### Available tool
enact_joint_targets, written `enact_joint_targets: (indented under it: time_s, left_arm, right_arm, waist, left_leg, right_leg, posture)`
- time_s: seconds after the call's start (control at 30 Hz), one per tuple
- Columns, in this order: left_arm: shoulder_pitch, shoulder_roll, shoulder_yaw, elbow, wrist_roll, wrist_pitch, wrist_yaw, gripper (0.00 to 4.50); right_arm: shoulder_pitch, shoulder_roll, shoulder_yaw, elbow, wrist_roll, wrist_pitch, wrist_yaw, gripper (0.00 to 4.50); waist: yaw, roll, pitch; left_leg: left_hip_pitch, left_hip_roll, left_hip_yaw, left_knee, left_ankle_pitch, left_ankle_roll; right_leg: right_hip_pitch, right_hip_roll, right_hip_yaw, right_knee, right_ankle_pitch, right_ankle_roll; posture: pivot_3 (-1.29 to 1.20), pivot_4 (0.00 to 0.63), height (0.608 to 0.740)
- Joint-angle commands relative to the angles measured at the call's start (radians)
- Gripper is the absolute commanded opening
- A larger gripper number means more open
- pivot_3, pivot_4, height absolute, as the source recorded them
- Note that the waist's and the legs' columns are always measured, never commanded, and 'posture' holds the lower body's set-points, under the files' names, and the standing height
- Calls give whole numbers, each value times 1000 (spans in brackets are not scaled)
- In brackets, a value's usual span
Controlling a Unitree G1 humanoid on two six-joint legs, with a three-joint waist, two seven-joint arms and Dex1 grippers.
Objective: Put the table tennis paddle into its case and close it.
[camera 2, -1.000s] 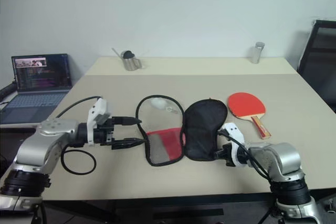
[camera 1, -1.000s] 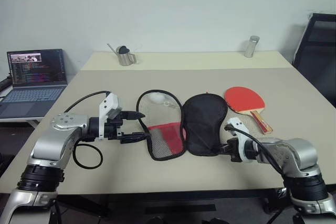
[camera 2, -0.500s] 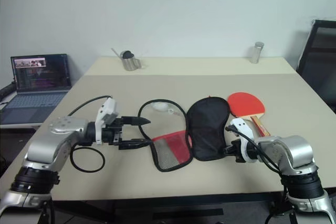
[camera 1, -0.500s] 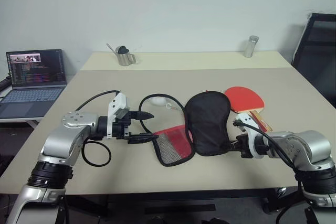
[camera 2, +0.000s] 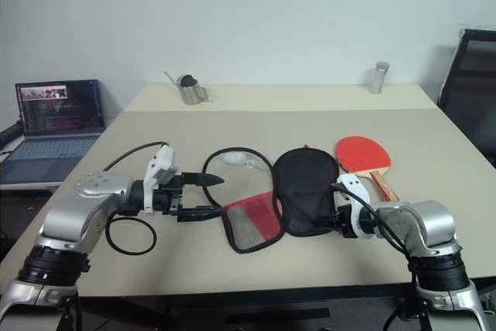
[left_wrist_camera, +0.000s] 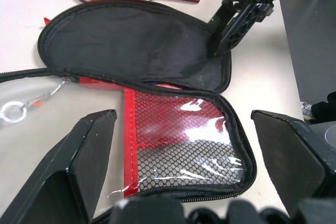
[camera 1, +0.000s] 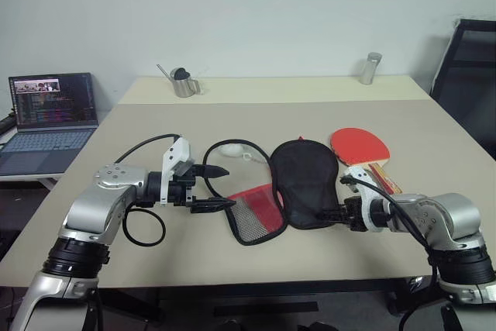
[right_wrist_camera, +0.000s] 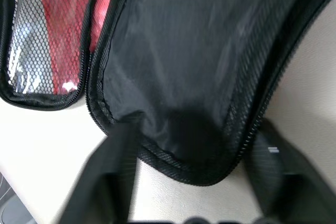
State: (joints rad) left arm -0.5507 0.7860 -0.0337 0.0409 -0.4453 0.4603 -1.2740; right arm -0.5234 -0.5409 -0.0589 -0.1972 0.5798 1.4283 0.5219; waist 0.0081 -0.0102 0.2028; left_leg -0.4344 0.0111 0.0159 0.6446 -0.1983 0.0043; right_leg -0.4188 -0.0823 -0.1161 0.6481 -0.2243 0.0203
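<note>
The case lies unzipped and spread flat mid-table. Its black half (camera 1: 302, 182) is on the right and its red mesh half (camera 1: 252, 211) on the left, both seen close in the left wrist view (left_wrist_camera: 181, 129). The table tennis paddle (camera 1: 360, 145) rests red face up just beyond the black half, with its handle pointing toward the near right. My left gripper (camera 1: 227, 187) is open beside the mesh half's left rim, touching nothing. My right gripper (camera 1: 332, 213) is open, one finger (right_wrist_camera: 113, 174) on either side of the black half's near end (right_wrist_camera: 184, 129).
A small white object (camera 1: 231, 149) with a key ring lies inside the case's far zipper loop. At the table's back stand a metal watering can (camera 1: 184, 83) and a metal cylinder (camera 1: 370, 68). A laptop (camera 1: 50, 118) sits on a side table to the left and a black chair (camera 1: 469, 75) is at right.
The right gripper dragged the case a little to the right, toward the paddle, then opened and let go of the black half's end. The left gripper stayed open.
</note>
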Motion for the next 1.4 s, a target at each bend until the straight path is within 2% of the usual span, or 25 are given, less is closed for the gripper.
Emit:
enact_joint_targets:
  time_s: [0.03,0.07,0.2,0.37,0.5,0.67,0.9,1.33,1.4]
  left_arm:
    - [-5,9,18,-37,-2,-2,6,4500]
    - [-6,9,17,-36,-2,-3,6,4500]
    - [-13,3,13,-32,0,-6,7,4500]
    - [-25,-9,8,-35,-3,-2,9,4500]
    - [-47,-22,-2,-23,1,-6,5,4500]
    - [-84,-41,-20,9,17,-20,-4,4500]
    - [-113,-52,-33,22,25,-25,-13,4500]
    - [-113,-51,-30,24,32,-27,-16,4500]
    - [-110,-48,-29,23,33,-28,-17,4500]
  right_arm:
    - [33,-47,-39,-51,18,-2,15,4249]
    - [40,-57,-39,-58,21,-4,21,4456]
    - [66,-143,-10,-83,2,-122,75,4456]
    - [16,-175,-128,2,-17,-302,96,4456]
    - [-21,-197,-127,108,-76,-386,76,4456]
    - [-96,-173,-93,329,-207,-533,-4,4456]
    - [-205,-139,-22,656,-343,-723,-12,4456]
    - [-334,-64,9,998,-453,-929,17,4456]
    - [-343,-57,6,1028,-463,-942,14,4072]
  waist:
    - [0,0,0]
    - [2,0,0]
    - [7,0,0]
    - [6,0,0]
    - [8,-1,0]
    - [8,-1,0]
    - [-3,-1,1]
    - [-10,-2,1]
    - [-10,-2,1]
  left_leg:
    - [0,0,0,0,0,0]
    - [0,0,0,0,0,0]
    - [0,-1,0,0,0,0]
    - [0,0,1,0,0,0]
    - [0,0,1,0,0,0]
    - [0,0,5,0,0,0]
    - [0,0,12,0,0,0]
    - [3,1,15,1,0,0]
    - [3,1,15,1,0,0]
  right_leg:
    - [0,0,0,0,0,0]
    - [0,0,0,0,0,0]
    - [0,-1,0,0,0,0]
    - [0,0,0,0,0,0]
    - [0,0,0,0,0,0]
    - [0,0,1,0,0,0]
    - [-2,0,5,1,1,0]
    - [-2,1,16,1,4,1]
    - [-2,1,17,1,5,1]
  posture:
    - [0,150,740]
    - [0,150,740]
    - [0,150,740]
    - [0,150,740]
    - [0,150,740]
    - [0,150,740]
    - [0,150,740]
    - [0,150,740]
    - [0,150,740]
